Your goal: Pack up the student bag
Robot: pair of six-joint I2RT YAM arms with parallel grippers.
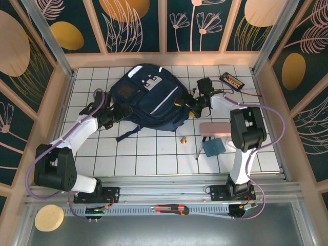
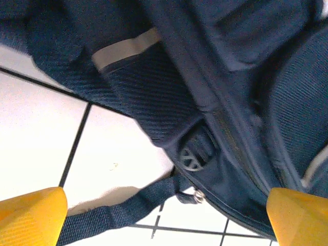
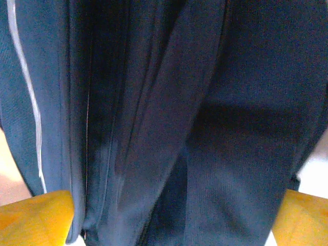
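Left wrist view: the left pincer (image 2: 165,219) is spread, its yellow textured fingertips (image 2: 31,218) flanking a woven strap (image 2: 118,212) and a round grey plastic fitting (image 2: 190,159). The right pincer (image 3: 169,220) is spread too, with smooth navy fabric between its tips. The top view adds the whole backpack (image 1: 148,100), near the tiled tabletop's (image 1: 154,159) far edge.

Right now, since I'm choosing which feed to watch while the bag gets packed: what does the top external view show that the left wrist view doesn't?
Top external adds the whole student bag, the right tool at its right edge, and loose things on the white-tiled table: a pink flat block, a blue pad, a small brass piece. Left wrist adds close detail: a grey strap buckle, a dangling strap, the left tool with yellow fingers wide apart. Shared: navy bag fabric, a reflective stripe, table tiles.
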